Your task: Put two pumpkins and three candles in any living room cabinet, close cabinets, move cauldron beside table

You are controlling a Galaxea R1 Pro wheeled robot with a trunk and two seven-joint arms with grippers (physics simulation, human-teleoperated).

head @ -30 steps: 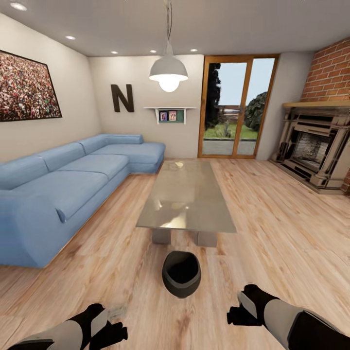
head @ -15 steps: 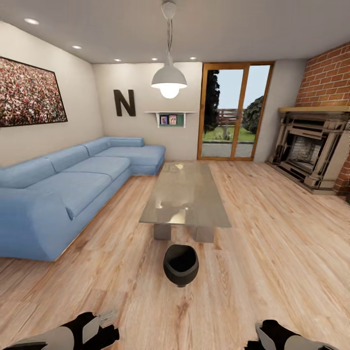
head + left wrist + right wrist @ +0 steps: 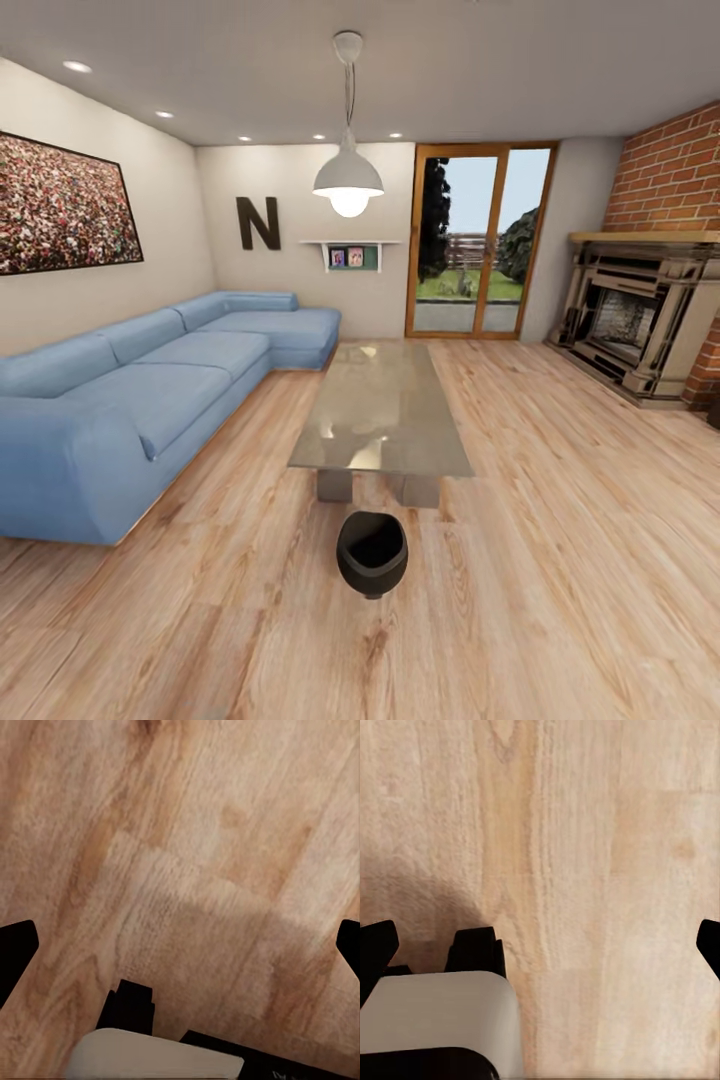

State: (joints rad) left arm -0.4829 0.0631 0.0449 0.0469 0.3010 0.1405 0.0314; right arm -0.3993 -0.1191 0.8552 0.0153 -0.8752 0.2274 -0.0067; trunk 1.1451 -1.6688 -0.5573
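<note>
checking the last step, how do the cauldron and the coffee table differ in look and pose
The cauldron is small, round and glossy black; the coffee table is long, rectangular, with a reflective grey-beige top. The cauldron sits directly on the wood floor, mouth tipped toward the camera; the coffee table stands level on chunky grey supports. Both rest close together on the floor.

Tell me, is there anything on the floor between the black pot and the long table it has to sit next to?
No, nothing visible is in the way. The cauldron sits on bare wood floor just in front of the near end of the table, with only a short strip of floor between them. The blue sofa is off to one side.
</note>
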